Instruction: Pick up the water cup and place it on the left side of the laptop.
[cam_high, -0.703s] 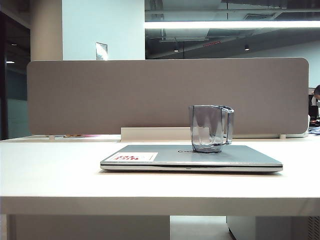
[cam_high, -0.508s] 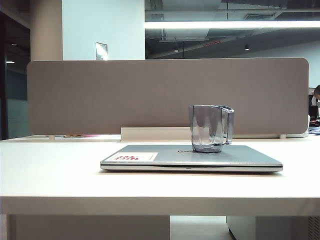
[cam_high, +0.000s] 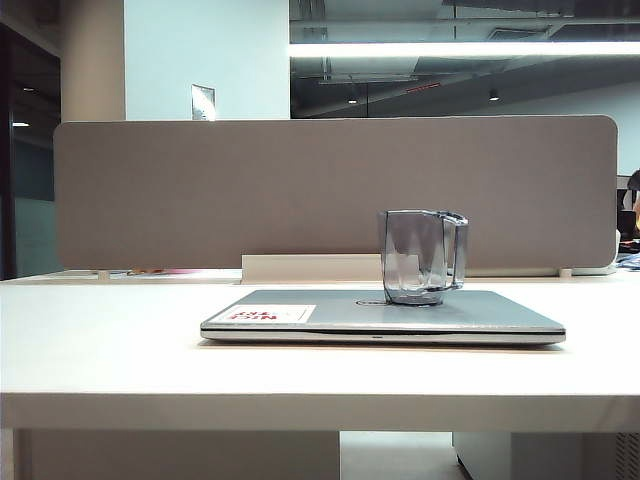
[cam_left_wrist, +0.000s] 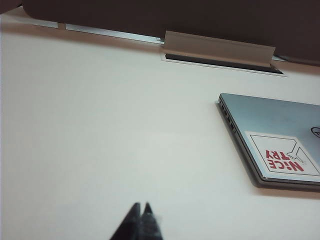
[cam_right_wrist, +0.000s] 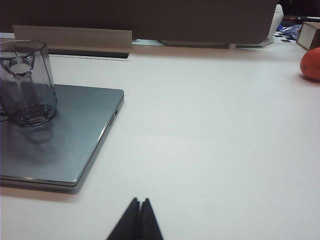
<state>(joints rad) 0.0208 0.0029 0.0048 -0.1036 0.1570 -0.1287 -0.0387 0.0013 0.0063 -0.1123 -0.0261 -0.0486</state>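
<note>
White and smooth, the table (cam_high: 110, 345) is filling most of both wrist views, with a long grey-brown divider wall (cam_high: 300, 190) standing along its far edge.

Starting at the left gripper (cam_left_wrist: 141, 207): its two dark tips are pressing together into one point, holding nothing. It is hanging over bare table. Ahead of it and off to one side, the laptop (cam_left_wrist: 280, 140) is lying flat and closed. Its near corner is showing a white sticker (cam_left_wrist: 283, 156) with red letters.

The right gripper (cam_right_wrist: 140, 202) is looking the same, with its dark tips pressed together and pinching nothing. The other end of the laptop is lying ahead of it and off to its side. The water cup (cam_right_wrist: 27, 82) is standing upright on the laptop lid, well apart from this gripper. Far off on the opposite side, something round and orange (cam_right_wrist: 311, 64) is sitting near the table edge.

Nothing on the table is changing between the earlier outside views and this one: the cup and laptop are staying put, and no arm is showing there. That probably means the job is only just starting and the cup is still waiting to be picked up.

The cup is see-through grey plastic with flat sides, a narrower bottom and a side handle. It is looking hard and slippery. The laptop is thin, silver-grey and smooth, with rounded corners.
</note>
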